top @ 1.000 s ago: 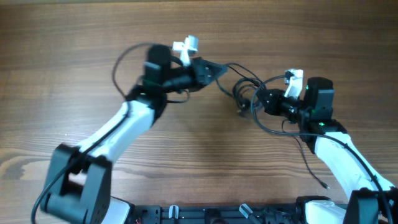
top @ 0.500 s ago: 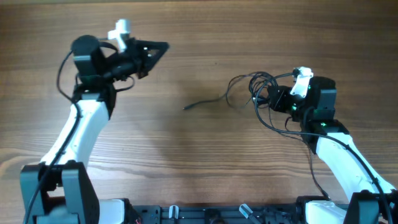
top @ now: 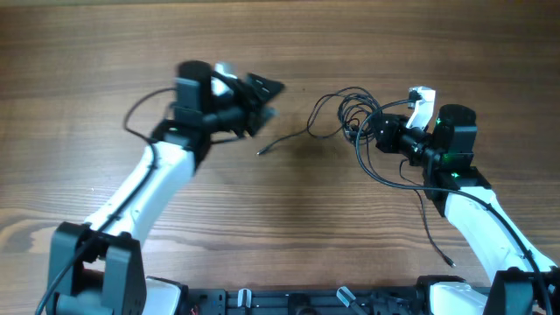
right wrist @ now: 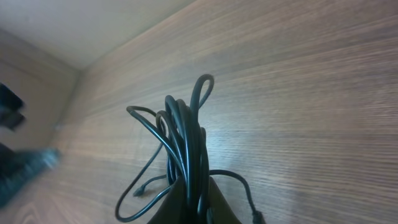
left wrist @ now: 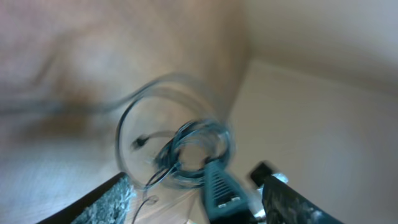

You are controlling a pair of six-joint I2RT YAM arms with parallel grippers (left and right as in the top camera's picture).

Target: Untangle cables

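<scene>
Overhead, cables (top: 352, 121) sit clamped in right pincer (top: 374, 131).

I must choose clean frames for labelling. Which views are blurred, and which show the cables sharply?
Overhead: the left gripper and its arm are smeared, while the cables are sharp. Left wrist: everything is smeared, and the cables show only as ghostly rings. Right wrist: the cables are sharp, and only the far left edge is blurred.

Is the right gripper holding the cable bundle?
Yes, the cables are pinched between the right gripper's fingers in its wrist view.
</scene>
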